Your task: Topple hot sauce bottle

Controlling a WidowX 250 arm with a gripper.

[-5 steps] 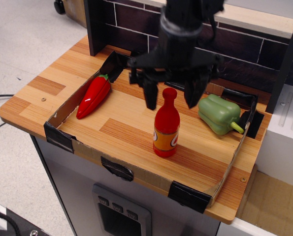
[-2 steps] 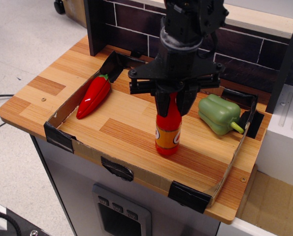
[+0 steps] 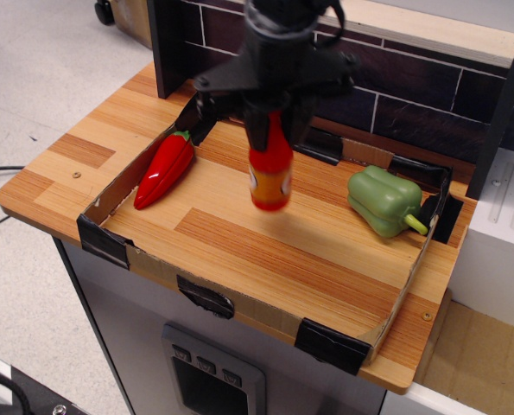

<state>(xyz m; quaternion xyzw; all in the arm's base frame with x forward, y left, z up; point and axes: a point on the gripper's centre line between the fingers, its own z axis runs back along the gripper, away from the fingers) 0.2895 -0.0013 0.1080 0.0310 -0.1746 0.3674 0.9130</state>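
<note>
Gripping the small glossy red plastic hot sauce bottle [image 3: 269, 173] by its neck, the black gripper [image 3: 272, 130] has its fingers closed on it near the frame's upper centre. It hangs upright, seemingly clear of the wooden desk [image 3: 239, 251], so toppling probably calls for tilting and release. Red chili pepper [image 3: 163, 169] lies at left, green bell pepper [image 3: 384, 201] at right.
</note>
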